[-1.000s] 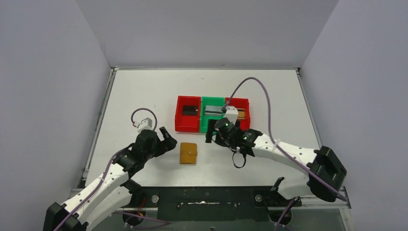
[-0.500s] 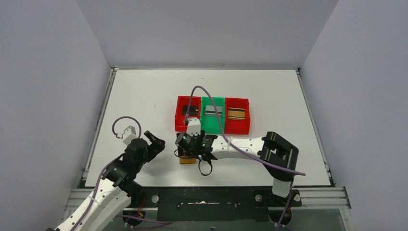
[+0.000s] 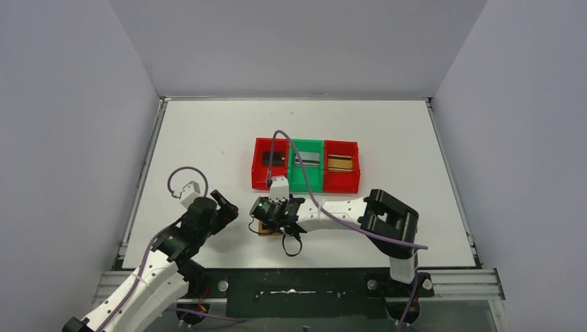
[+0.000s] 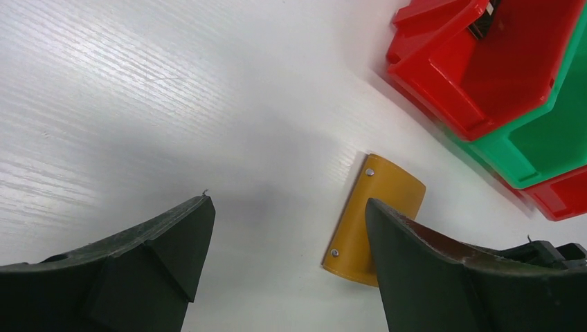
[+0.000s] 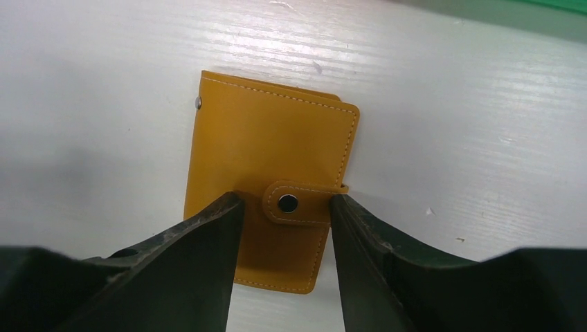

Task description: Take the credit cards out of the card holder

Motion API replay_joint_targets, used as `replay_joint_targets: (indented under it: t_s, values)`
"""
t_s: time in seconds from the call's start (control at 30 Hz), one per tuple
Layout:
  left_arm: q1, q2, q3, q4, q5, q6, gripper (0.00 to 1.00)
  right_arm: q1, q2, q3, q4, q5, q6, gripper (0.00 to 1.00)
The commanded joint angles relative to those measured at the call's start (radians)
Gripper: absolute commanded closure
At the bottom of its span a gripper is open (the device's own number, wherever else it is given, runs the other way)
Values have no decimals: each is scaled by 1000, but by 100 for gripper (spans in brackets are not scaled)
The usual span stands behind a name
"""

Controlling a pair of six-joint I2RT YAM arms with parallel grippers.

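Note:
The card holder [image 5: 270, 152], a tan-mustard wallet, lies closed and snapped on the white table. My right gripper [image 5: 287, 199] is directly over it. Its jaws are partly narrowed and stand either side of the snap tab [image 5: 297, 203], with a gap still showing on the left. From above, the right gripper [image 3: 271, 220] hides most of the card holder [image 3: 265, 229]. My left gripper [image 4: 289, 202] hangs open and empty over bare table just left of the card holder [image 4: 377, 214]. A black card [image 3: 275, 158], a silver card [image 3: 306, 160] and a gold-brown card [image 3: 340, 164] each lie in a bin.
Three joined bins stand behind the holder: a red bin [image 3: 257, 173], a green bin [image 3: 306, 182] and another red bin [image 3: 342, 184]. The right arm's purple cable [image 3: 294, 153] loops over the bins. The table's near edge [image 3: 297, 268] is just in front of the wallet.
My right arm swung left from the bins to above the card holder, and its jaws narrowed around the snap tab. The left arm drew back a little toward the near left.

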Motion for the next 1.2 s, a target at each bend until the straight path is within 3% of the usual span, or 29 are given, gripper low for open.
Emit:
replay_joint_targets:
  t_s: [0.0, 0.33, 0.53, 0.8, 0.87, 0.93, 1.07, 1.17]
  values:
    - [7, 32, 34, 83, 48, 60, 20, -8, -13, -37, 1, 23, 35, 54]
    - [7, 181, 22, 246, 270, 152, 22, -104, -153, -276, 372, -227, 17, 79]
    - [6, 307, 23, 363, 426, 204, 23, -151, -198, -398, 575, -352, 27, 85]
    - [-7, 497, 11, 536, 626, 229, 29, -174, -216, -474, 674, -408, 40, 91]
    - [-14, 534, 11, 569, 655, 228, 37, -177, -217, -487, 695, -415, 41, 91]
    - [-20, 561, 11, 590, 670, 226, 52, -180, -220, -495, 701, -420, 48, 94]
    - [-22, 579, -3, 579, 621, 198, 71, -190, -233, -518, 720, -421, 59, 94]
    - [-23, 582, -9, 540, 579, 192, 75, -193, -250, -525, 714, -408, 62, 94]
